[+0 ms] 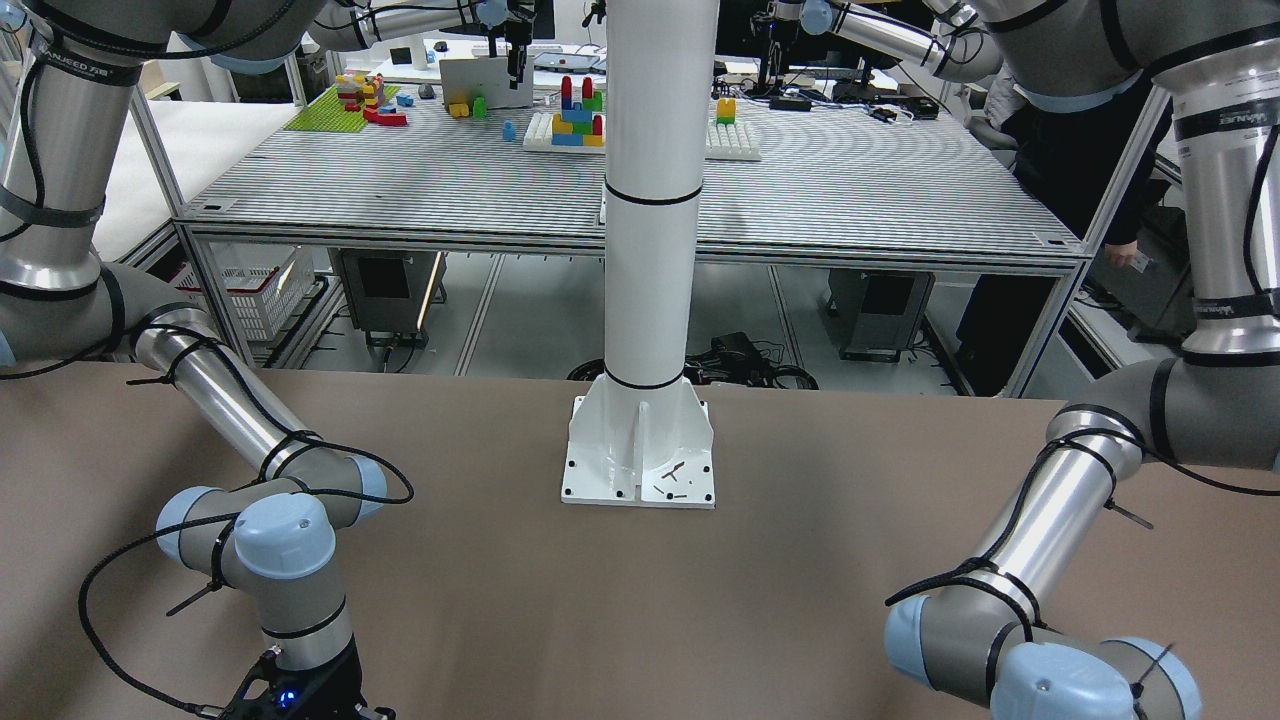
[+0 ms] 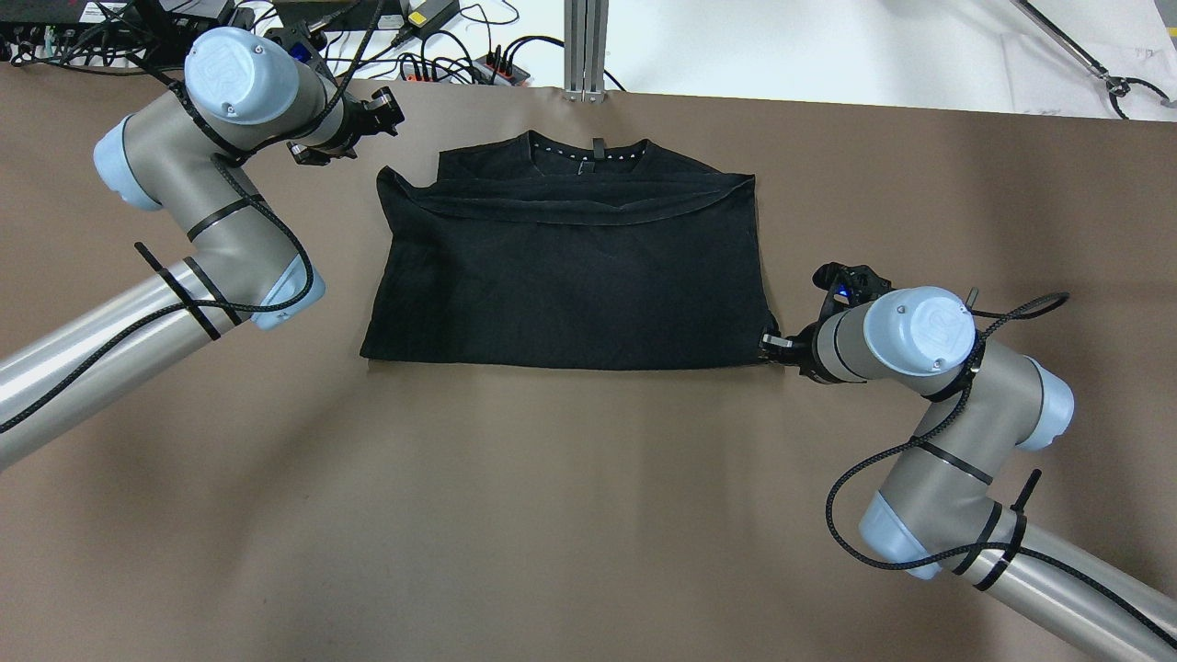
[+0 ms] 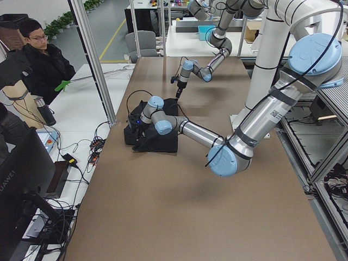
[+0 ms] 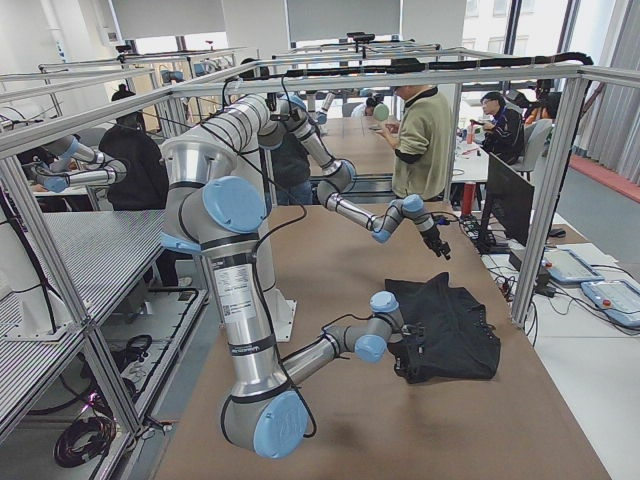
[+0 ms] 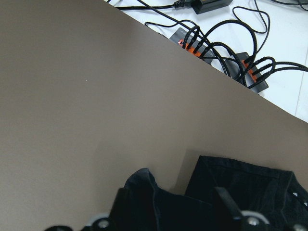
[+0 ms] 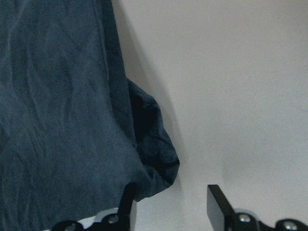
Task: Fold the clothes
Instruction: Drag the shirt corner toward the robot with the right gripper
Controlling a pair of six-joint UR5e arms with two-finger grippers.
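Observation:
The black garment (image 2: 570, 276) lies flat in the middle of the brown table, its collar at the far edge and a hemmed fold across its top. It also shows in the exterior left view (image 3: 157, 138) and the exterior right view (image 4: 450, 325). My left gripper (image 2: 384, 108) is open and hovers just off the garment's far left corner; in its wrist view (image 5: 171, 192) the raised black corner (image 5: 144, 185) lies between the fingers. My right gripper (image 2: 765, 345) is open at the near right corner, which bulges between its fingers (image 6: 127, 202) in the wrist view.
The white pillar (image 1: 650, 250) stands on its base plate (image 1: 640, 470) at the robot's side of the table. Power strips and cables (image 5: 216, 43) lie past the far table edge. An aluminium post (image 2: 586, 46) rises there. People stand beside the table (image 3: 41, 60).

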